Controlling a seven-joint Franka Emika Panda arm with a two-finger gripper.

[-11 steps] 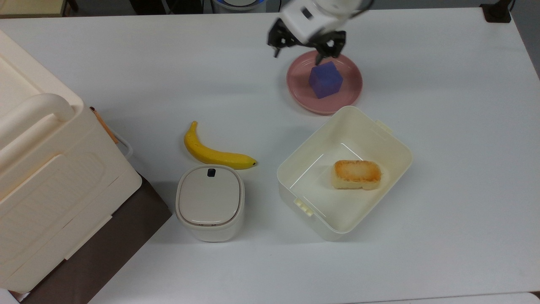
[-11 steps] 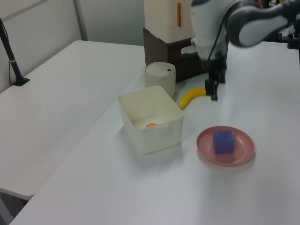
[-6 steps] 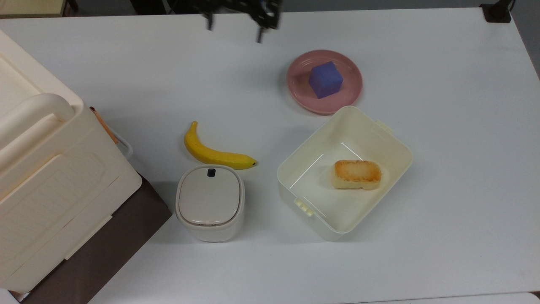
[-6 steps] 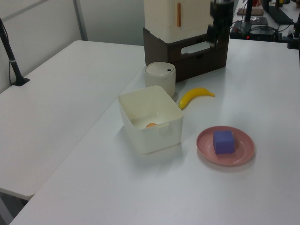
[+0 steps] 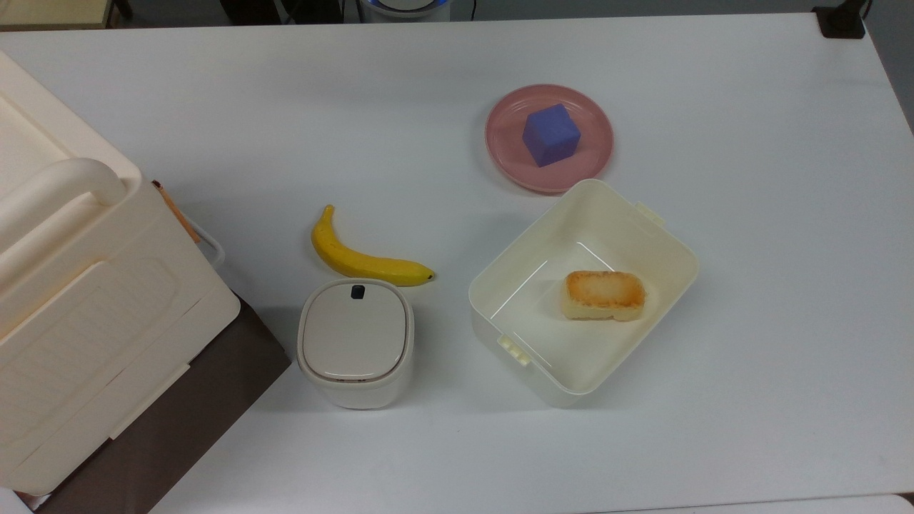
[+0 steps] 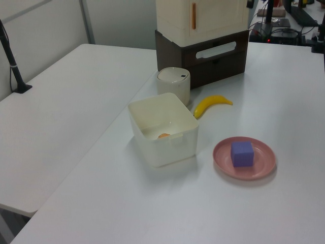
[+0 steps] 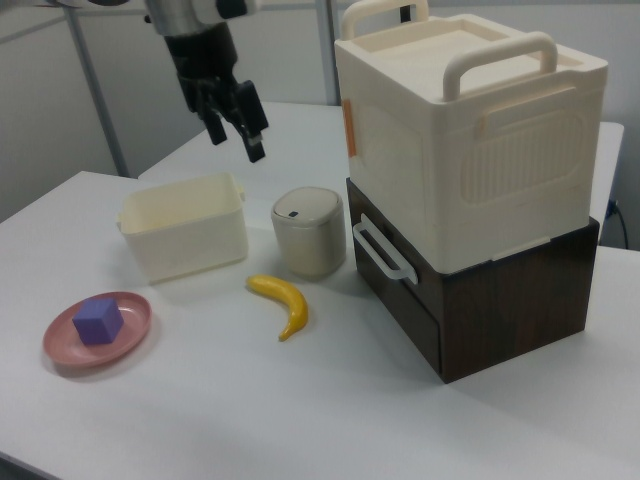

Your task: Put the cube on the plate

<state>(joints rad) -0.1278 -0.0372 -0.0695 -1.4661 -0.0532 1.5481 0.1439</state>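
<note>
The purple-blue cube [image 5: 550,134] rests on the round pink plate [image 5: 511,158], upright near its middle. Both also appear at the left view's lower right, cube [image 6: 242,153] on plate [image 6: 260,170], and at the right view's lower left, cube [image 7: 98,321] on plate [image 7: 130,330]. My gripper [image 7: 234,133] hangs high in the air in the right view, well above and behind the cream tub, far from the plate. Its two dark fingers stand apart with nothing between them.
A cream rectangular tub [image 5: 668,243] holding a toasted bread-like block [image 5: 604,295] sits beside the plate. A banana [image 5: 360,258] and a lidded cream canister [image 5: 355,341] lie further along. A large cream handled box [image 7: 470,120] on a dark brown drawer unit [image 7: 480,310] stands at the table's edge.
The gripper rose away from the plate and left the top and left views. The cube stayed on the plate, unmoved.
</note>
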